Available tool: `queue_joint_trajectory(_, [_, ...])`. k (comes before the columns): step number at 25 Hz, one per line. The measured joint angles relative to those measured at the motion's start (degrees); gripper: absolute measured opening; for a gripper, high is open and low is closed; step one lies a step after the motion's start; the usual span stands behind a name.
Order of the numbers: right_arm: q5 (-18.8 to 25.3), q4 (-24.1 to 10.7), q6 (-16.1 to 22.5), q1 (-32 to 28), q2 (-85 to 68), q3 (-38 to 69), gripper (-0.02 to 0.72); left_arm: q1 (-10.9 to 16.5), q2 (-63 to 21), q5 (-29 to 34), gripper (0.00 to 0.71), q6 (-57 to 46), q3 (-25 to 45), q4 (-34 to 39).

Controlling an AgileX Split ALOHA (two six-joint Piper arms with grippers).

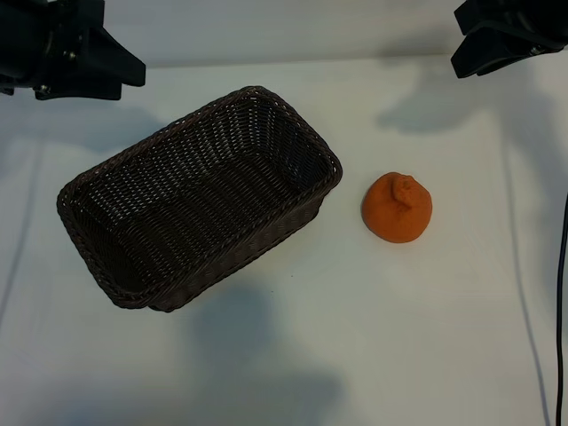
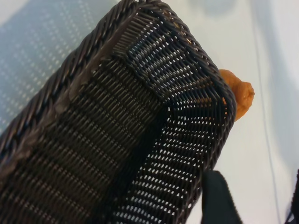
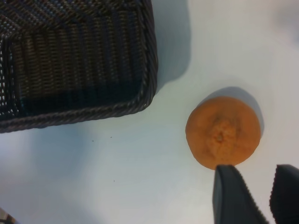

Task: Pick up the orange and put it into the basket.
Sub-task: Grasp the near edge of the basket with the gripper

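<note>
On the white table (image 1: pixel 293 355) the basket (image 1: pixel 197 195) lies empty, its long axis slanting from near-left to far-right. Just off its right end, apart from it, sits the orange (image 1: pixel 397 208), knob upward. Right gripper (image 3: pixel 256 193) hovers beside the orange, fingers partly spread, holding nothing. Left gripper (image 2: pixel 252 198) hangs over the basket's left end, spread wider, empty.

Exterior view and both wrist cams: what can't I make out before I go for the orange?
- Left gripper: exterior view cuts it at the top edge; left wrist view cuts one dark finger at the right edge.
- Right gripper: fingers open, bases cut by the right wrist view's edge.
- Orange: in the left wrist view mostly hidden behind the basket wall.
- Basket floor: near end hidden by its own wall in the exterior view.
</note>
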Motion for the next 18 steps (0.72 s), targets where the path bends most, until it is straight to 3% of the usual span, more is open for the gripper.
queue_joint_trajectory(8, [0.05, 0.00, 0.07, 0.00, 0.00, 0.00, 0.243, 0.00, -1.37, 3.06, 0.428, -10.86, 0.00, 13.05])
queue_joint_trajectory(18, [0.05, 0.00, 0.02, 0.00, 0.00, 0.00, 0.243, 0.00, -5.35, 5.19, 0.427, -19.44, 0.00, 21.16])
